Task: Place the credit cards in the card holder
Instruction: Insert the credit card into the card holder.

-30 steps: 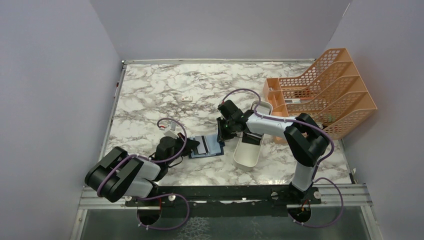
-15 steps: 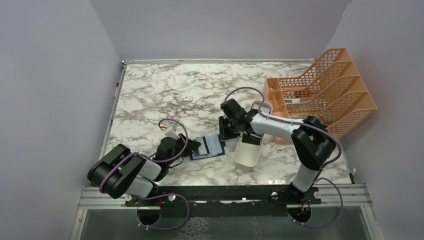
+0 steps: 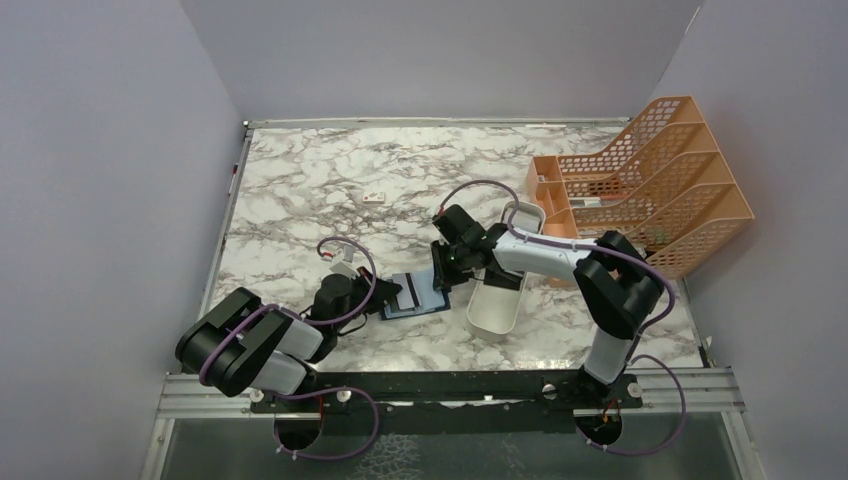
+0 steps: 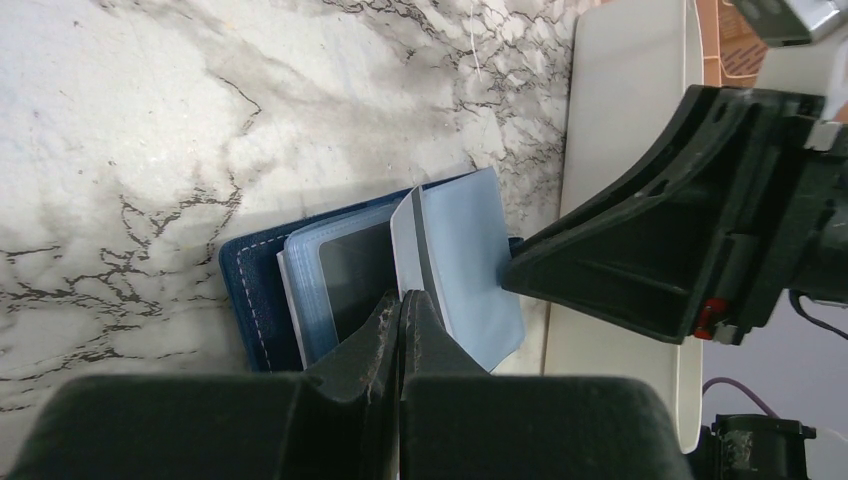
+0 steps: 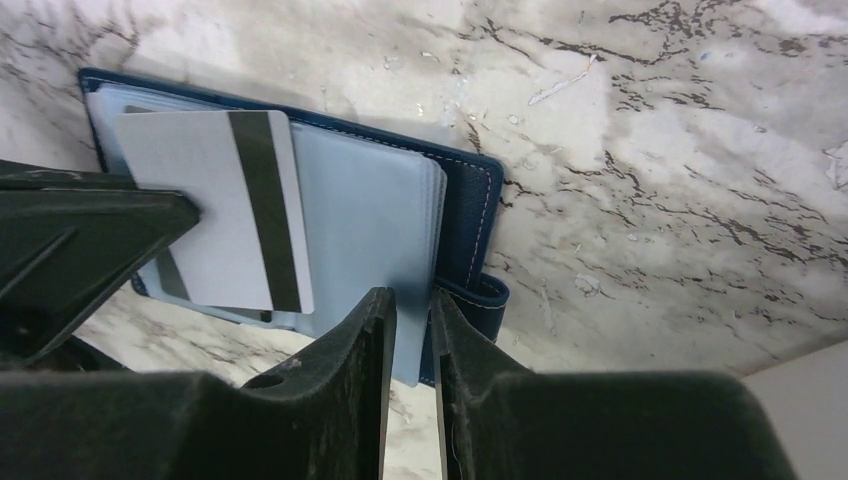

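The navy card holder [image 3: 418,294] lies open on the marble between the arms, its light-blue sleeves fanned out [image 5: 365,220]. My left gripper [image 4: 401,300] is shut on a grey-white credit card with a black stripe [image 4: 408,235], held over the open holder; the card lies across the sleeves in the right wrist view [image 5: 215,205]. A dark card [image 4: 355,275] sits in a sleeve. My right gripper [image 5: 411,298] is closing on the edge of a light-blue sleeve beside the snap tab [image 5: 478,292]. In the top view the left gripper [image 3: 383,297] and right gripper [image 3: 441,277] flank the holder.
A long white tray [image 3: 495,308] lies just right of the holder, under the right arm. An orange mesh file rack [image 3: 650,190] stands at the back right. A tiny white block with a red mark [image 3: 374,197] lies on the far marble.
My right gripper has shifted a little left and nearer, down onto the holder's right edge. The left gripper stays at the holder's left side with the card.
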